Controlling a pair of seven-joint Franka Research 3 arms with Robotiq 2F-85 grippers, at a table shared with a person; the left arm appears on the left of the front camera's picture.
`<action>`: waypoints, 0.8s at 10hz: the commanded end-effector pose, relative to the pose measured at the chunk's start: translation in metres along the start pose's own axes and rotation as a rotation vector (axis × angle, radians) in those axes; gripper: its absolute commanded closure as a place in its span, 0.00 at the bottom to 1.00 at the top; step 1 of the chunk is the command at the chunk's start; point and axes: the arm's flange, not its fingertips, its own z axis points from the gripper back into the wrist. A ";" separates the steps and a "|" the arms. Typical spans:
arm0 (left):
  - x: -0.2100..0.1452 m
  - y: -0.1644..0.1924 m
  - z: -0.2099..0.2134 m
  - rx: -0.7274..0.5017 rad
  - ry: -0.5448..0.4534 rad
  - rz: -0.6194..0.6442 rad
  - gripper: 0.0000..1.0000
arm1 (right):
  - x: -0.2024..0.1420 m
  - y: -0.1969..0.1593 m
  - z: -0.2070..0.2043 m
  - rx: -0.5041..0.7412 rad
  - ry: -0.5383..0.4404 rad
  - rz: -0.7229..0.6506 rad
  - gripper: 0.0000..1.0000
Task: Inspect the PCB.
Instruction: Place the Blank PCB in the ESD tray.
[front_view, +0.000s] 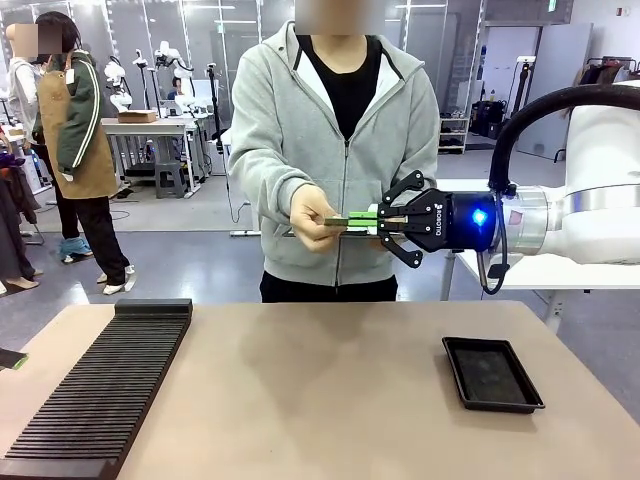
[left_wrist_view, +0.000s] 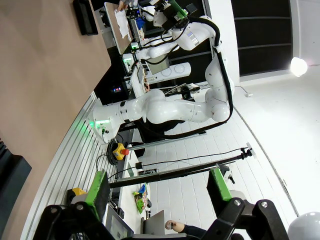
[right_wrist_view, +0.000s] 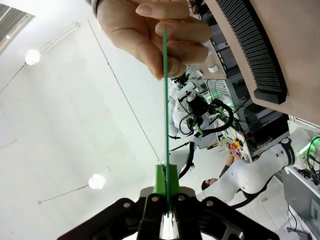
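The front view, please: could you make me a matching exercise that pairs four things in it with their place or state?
Things:
1. PCB
2. black tray
3. slotted black rack
4. right gripper

Places or states:
A. lies flat on the table, toward its right side
B. shut on one end of a thin board
C. held in the air, edge-on, between the person's hand and a gripper
D. lies along the table's left side

Pairs: 1-C, 2-A, 3-D, 4-B
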 end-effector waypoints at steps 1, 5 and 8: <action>0.003 -0.003 0.003 0.010 0.002 0.017 0.00 | 0.000 0.000 0.000 0.000 -0.003 0.000 1.00; 0.003 -0.003 0.003 0.010 0.002 0.017 0.00 | -0.011 -0.005 0.004 -0.009 0.000 0.124 0.97; 0.003 -0.003 0.003 0.010 0.002 0.017 0.00 | -0.020 -0.005 0.015 0.021 0.008 0.136 0.97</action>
